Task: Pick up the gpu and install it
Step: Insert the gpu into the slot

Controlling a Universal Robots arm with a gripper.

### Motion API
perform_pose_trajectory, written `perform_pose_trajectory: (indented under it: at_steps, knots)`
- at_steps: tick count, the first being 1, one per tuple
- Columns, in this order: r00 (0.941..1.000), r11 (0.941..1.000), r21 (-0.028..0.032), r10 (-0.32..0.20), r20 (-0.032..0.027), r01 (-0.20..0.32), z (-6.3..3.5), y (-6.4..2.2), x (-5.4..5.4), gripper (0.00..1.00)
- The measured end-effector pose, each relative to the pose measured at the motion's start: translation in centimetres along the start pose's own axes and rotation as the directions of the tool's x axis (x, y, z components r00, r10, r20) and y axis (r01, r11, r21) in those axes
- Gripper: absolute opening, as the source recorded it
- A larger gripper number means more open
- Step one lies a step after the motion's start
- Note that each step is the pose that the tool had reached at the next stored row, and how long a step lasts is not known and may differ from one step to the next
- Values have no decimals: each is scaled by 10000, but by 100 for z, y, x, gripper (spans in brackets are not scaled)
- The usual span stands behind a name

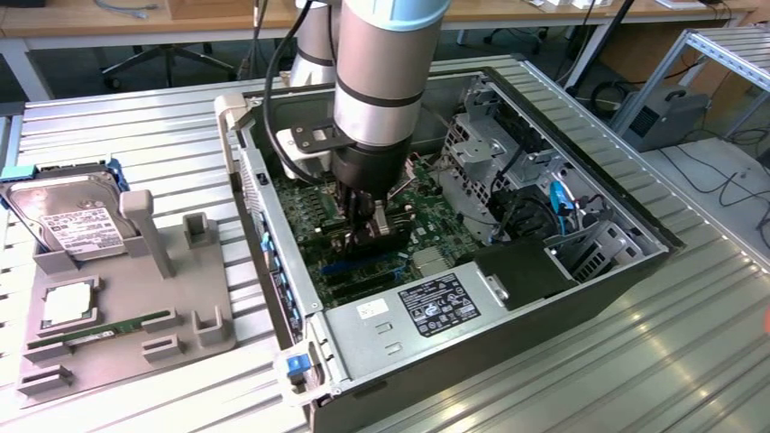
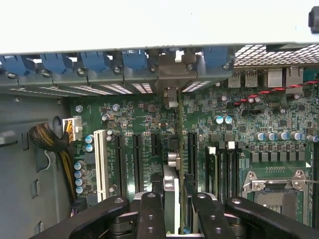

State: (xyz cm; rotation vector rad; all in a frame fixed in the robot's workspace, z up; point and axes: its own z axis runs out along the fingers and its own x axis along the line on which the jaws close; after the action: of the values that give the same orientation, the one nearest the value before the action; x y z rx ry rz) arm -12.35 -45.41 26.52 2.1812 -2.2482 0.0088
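gpu held edge-on over the motherboard slots

no brand name can be read from here. the hard drive [image 1: 67,221] carries a white label with fine print too small to make out, and the power supply [image 1: 421,311] at the case's near end has a dark label with white text, also illegible.

the gripper [image 1: 367,236] is down inside the open computer case [image 1: 601,271], its fingers [image 2: 149,214] clamped on the gpu [image 2: 172,194]. the card stands on edge between them, right above the black expansion slots [image 2: 137,154] of the green motherboard [image 2: 249,124]. whether it is seated in a slot i cannot tell.

in the exterior view, the case lies on a ribbed metal table [image 1: 601,379]. at about nine o'clock from the case sits a grey holder tray [image 1: 132,316]; the hard drive leans at its far end, and a slim green ram stick [image 1: 114,329] lies near its front. beyond the table are wooden desks [image 1: 144,23], chair legs and a dark floor with cables.
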Motion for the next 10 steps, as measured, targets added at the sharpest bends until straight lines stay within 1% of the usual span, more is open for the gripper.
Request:
perform_pose_trajectory:
  at_steps: [10]
  knots:
    - [10000,10000,1,-7,1,7,9,1,-18,27]
